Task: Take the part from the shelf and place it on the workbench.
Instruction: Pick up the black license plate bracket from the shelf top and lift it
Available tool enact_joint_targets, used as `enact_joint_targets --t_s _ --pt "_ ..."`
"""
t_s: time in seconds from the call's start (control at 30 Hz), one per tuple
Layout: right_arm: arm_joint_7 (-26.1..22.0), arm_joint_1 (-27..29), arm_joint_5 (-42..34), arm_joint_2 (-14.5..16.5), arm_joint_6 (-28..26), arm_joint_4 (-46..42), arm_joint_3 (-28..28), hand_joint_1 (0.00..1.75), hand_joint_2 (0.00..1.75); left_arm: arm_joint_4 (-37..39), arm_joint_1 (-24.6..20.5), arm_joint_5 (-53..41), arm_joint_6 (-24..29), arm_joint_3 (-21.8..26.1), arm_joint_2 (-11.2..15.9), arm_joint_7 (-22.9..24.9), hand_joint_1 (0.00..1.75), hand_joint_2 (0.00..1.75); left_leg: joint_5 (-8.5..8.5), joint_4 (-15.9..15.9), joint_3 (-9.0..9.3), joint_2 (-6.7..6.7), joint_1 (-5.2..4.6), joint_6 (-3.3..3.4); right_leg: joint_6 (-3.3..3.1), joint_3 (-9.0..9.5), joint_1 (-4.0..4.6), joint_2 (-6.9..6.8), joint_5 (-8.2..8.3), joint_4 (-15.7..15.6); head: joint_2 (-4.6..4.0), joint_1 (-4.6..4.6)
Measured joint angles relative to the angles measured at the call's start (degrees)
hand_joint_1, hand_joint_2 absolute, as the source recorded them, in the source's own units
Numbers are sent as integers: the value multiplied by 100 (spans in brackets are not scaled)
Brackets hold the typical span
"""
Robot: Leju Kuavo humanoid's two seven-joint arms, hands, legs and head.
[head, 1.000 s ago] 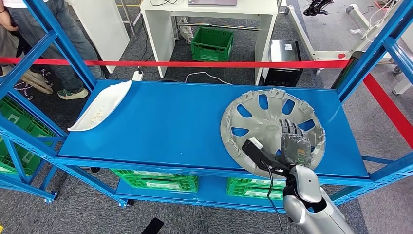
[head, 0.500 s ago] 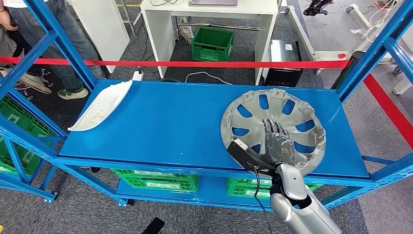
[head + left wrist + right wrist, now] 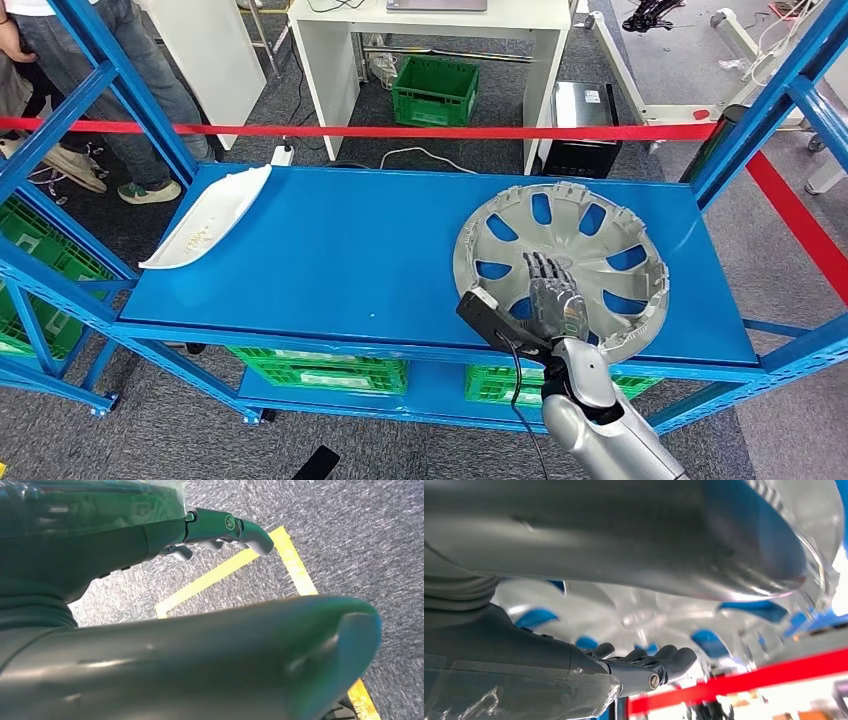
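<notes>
A silver hubcap (image 3: pixel 600 225) with blue showing through its openings lies flat on the right part of the blue shelf (image 3: pixel 350 250). My right hand (image 3: pixel 548 298) hovers over the hubcap's near left portion, fingers stretched out and apart, holding nothing. The right wrist view has the hubcap (image 3: pixel 639 615) just beyond the straight fingers (image 3: pixel 649 662); whether they touch it I cannot tell. My left hand (image 3: pixel 220 527) hangs over grey carpet with its fingers loosely extended and nothing in it.
A white curved panel (image 3: pixel 210 215) lies at the shelf's far left. Blue uprights (image 3: pixel 770 100) frame both ends, and a red tape (image 3: pixel 400 131) runs behind the shelf. Green crates (image 3: pixel 320 370) sit on the lower level. A person's legs (image 3: pixel 100 90) stand at the back left.
My right hand has slid left across the hubcap, from its near right part to its near left part, staying open. The hubcap has not moved.
</notes>
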Motion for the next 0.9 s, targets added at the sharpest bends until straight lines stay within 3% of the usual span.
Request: enact_joint_targets --t_s 0.6,0.73,0.9 --pt "-40 -8 -538 200 -126 718 -11 0 0 0 -28 -140 50 8 -1 62 0 0 -8 -2 65 8 2 2 3 75 7 7 -2 -16 0 1" --pt "-54 -34 -643 224 -105 821 -19 0 175 0 -38 -154 53 10 -1 73 0 0 -9 -3 90 9 2 2 4 106 7 7 -2 -22 0 2" --pt "-133 -35 -908 227 -132 861 -60 0 175 0 -35 -158 60 11 -1 73 0 0 -11 -3 115 11 2 5 5 133 9 9 -1 -29 0 2"
